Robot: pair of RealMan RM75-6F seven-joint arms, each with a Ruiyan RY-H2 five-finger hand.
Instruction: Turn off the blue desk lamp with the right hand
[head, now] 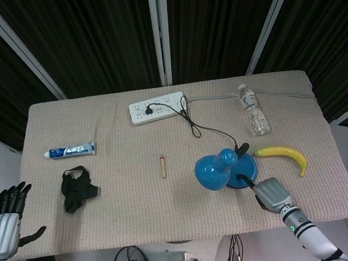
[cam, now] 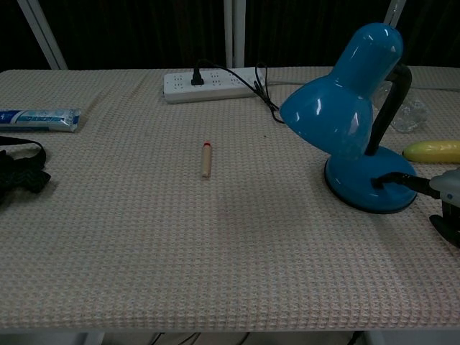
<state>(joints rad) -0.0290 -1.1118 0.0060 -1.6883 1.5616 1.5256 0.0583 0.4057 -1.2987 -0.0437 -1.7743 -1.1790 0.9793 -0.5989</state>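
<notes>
At lower right of the surface (head: pixel 138 203), the right hand (head: pixel 270 194) presses one extended finger on the blue desk lamp (cam: pixel 356 115) base, other fingers unclear; lift away gently, avoiding tipping the lamp.

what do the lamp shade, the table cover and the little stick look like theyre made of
Lamp shade: probably painted metal or hard plastic, since its smooth blue surface shows glossy highlights. Table cover: woven cloth, beige, with a matte waffle-grid texture. Stick: looks like pale bare wood with a red tip, though it is too small to be sure.
</notes>
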